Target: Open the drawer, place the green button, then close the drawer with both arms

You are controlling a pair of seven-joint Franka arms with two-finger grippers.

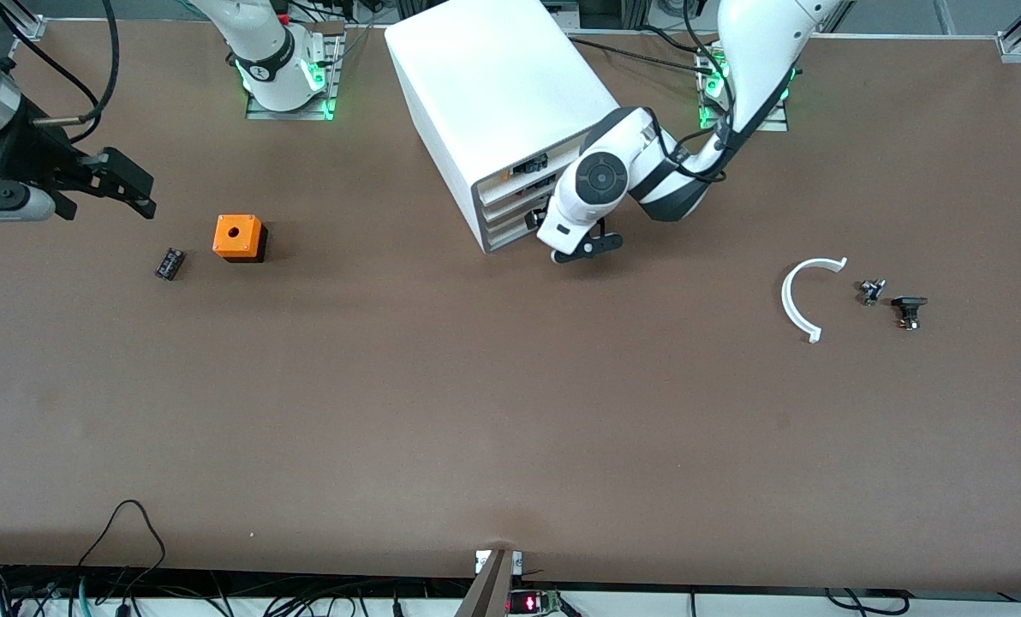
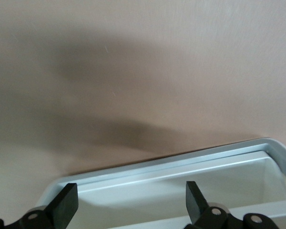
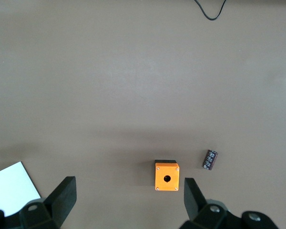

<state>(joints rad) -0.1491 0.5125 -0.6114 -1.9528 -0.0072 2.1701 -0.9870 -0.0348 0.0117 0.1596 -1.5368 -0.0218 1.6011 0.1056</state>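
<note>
The drawer (image 2: 181, 164), one of three in the white cabinet (image 1: 493, 94) at the arms' edge of the bench (image 1: 510, 428), is apparently the left tool's (image 1: 581, 248) aim: it hangs wide at the cabinet's front, likely to pull. The right tool (image 1: 121, 184), also wide, waits above the orange cube (image 1: 239, 237). The button (image 1: 909, 310) lies toward the left arm's end, well apart from the cabinet, not yet collected.

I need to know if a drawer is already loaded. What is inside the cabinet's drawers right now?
The cabinet shows small dark and orange parts at its drawer fronts, too small to identify. The left gripper, open, covers part of them. The left wrist view shows a drawer rim; its floor is hidden.
</note>
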